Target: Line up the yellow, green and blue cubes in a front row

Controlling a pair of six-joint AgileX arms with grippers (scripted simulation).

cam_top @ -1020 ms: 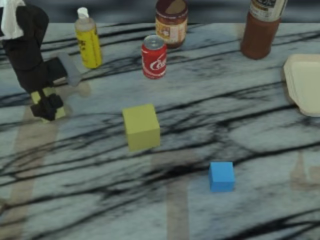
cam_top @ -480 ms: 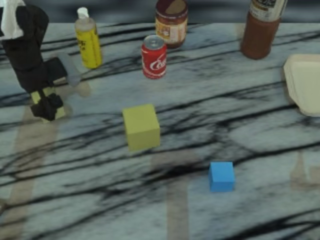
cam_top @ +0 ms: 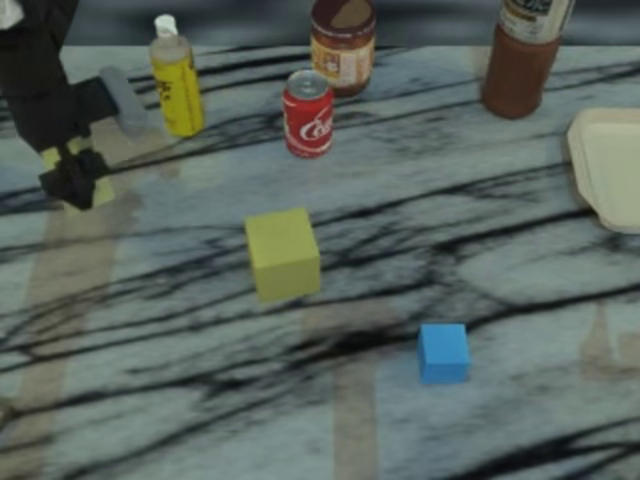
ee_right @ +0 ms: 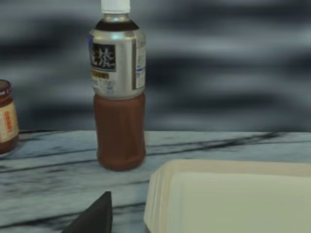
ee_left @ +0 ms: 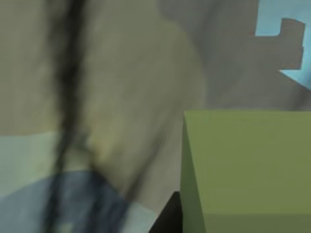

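The blue cube sits nearest the front edge, right of centre, on the marbled table. Behind it and to the left rests the yellow cube, well apart from it. Farther back at the left side, the left gripper is clamped on the green cube (its lime face fills the wrist view), lifted off the tabletop, beside the yellow bottle

perhaps a kitchen, marble table, cola can, jar
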